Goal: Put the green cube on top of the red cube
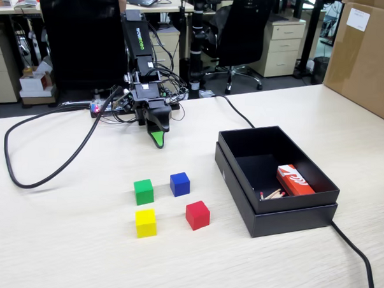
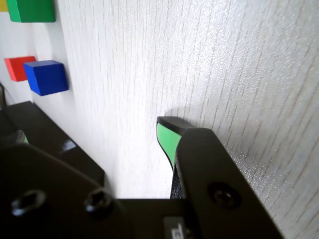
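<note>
Four cubes wait untouched on the bench; the arm is far back, its reach not yet begun.

Nearest in the fixed view sit the yellow cube [image 1: 146,223] and the red cube [image 1: 198,215], apart; just behind them the green cube [image 1: 143,191] and blue cube [image 1: 180,183]. To their right, a black box [image 1: 241,178] holds a red-and-white packet [image 1: 294,181] and a few small sticks. Farthest, the gripper [image 1: 157,139] hangs tip-down by the bench; only one green-faced tip shows, so whether its fingers [image 2: 168,141] are wide or narrow cannot be told. Next, I judge, it must reach forward over the green cube and straddle it.
</note>
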